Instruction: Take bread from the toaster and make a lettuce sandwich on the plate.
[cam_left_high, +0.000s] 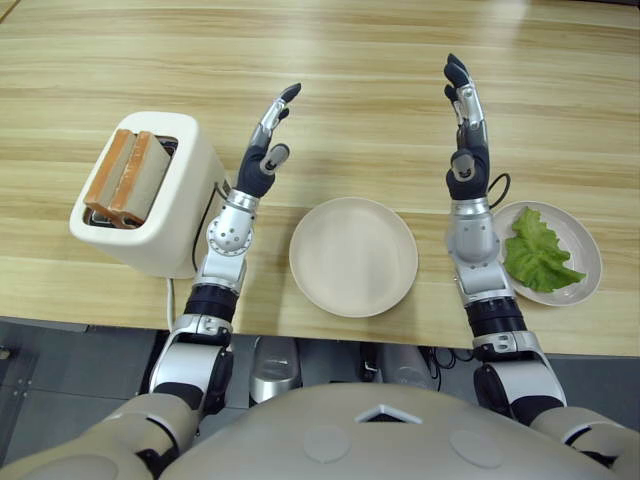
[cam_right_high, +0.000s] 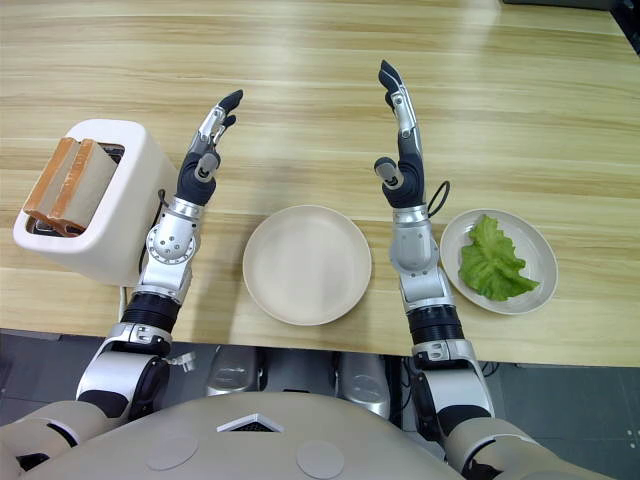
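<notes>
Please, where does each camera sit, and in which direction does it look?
Left eye view: on the robot's head, looking forward and down at the table; both hands show, left hand beside the toaster, right hand near the lettuce.
Right eye view: on the same head, slightly further right, facing the same way; the same two hands show.
Shared: the toaster with bread in it, the empty plate in the middle, the lettuce on a second plate.
</notes>
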